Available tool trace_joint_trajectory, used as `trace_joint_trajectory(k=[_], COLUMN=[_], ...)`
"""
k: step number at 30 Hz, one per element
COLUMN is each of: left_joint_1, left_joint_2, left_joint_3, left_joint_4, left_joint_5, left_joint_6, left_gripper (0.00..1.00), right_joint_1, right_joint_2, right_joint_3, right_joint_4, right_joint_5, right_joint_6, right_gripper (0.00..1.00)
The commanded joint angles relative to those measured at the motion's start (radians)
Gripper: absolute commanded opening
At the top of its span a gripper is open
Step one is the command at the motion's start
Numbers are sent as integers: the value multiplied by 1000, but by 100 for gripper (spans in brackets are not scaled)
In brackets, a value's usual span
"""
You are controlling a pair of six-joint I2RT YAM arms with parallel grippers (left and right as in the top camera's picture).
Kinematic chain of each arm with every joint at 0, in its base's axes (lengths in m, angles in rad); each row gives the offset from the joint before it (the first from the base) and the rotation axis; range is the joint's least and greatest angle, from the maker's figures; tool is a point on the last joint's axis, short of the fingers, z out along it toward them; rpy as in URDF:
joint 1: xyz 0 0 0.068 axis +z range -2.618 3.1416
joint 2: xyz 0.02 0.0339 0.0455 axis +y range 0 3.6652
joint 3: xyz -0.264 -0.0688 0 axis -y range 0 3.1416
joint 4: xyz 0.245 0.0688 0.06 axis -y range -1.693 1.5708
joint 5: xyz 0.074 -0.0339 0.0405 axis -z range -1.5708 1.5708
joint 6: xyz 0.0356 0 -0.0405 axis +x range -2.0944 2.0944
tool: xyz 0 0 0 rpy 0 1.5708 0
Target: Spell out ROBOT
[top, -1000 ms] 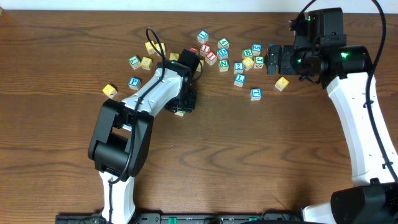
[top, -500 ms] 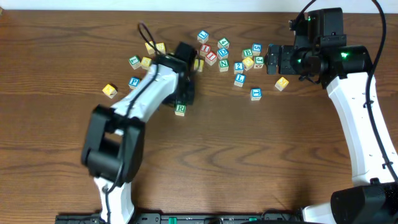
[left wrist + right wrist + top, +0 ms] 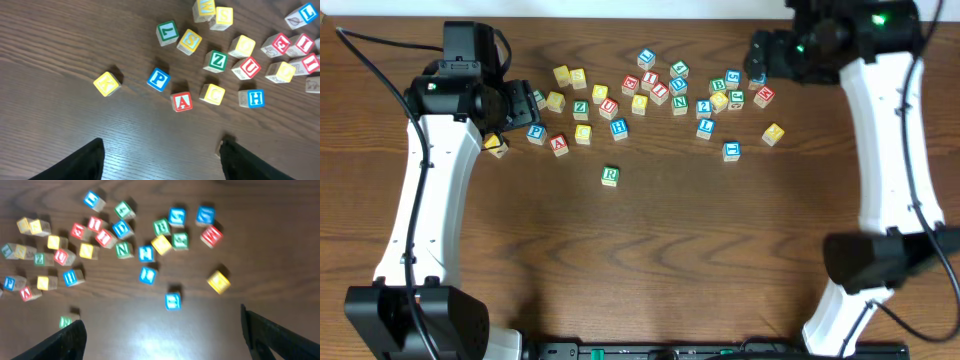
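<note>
A green R block (image 3: 610,175) stands alone on the wooden table, in front of a scattered row of letter blocks (image 3: 650,90). It shows blurred at the left of the right wrist view (image 3: 66,321). My left gripper (image 3: 520,100) is open and empty at the left end of the row; in its wrist view (image 3: 161,160) it hangs above bare wood short of the blue P (image 3: 158,79) and red A (image 3: 181,102). My right gripper (image 3: 757,55) is open and empty, high over the row's right end (image 3: 165,340).
A yellow K block (image 3: 106,83) sits apart at the left, by my left arm (image 3: 496,146). A blue block (image 3: 731,150) and a yellow block (image 3: 773,133) lie loose in front of the right end. The table's far edge (image 3: 620,5) runs just behind the blocks.
My left gripper has let go of the R block, left it on the table and swung back to the far left. My right arm has lifted and drawn back.
</note>
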Motion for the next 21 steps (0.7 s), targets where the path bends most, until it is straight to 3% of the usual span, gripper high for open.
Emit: trace_joint_trajectory(k=[1, 10, 12, 16, 21], left_joint_1=[-5, -10, -10, -9, -8], left_joint_2=[-18, -16, -14, 11, 11], left_joint_3=[10, 1, 1, 0, 0], left_joint_4=[-5, -3, -3, -3, -5], left_joint_5=[-5, -1, -2, -3, -10], left_joint_6=[5, 5, 5, 6, 6], left_gripper=[80, 83, 83, 82, 83], right_joint_1=[47, 141, 153, 274, 386], right_joint_2=[79, 178, 200, 309, 433], right_joint_3=[48, 41, 41, 41, 41], right_joint_4=[30, 140, 162, 349, 405], right_joint_5=[0, 1, -3, -24, 195], right_joint_6=[12, 85, 159, 261, 441], right_gripper=[93, 83, 81, 71, 56])
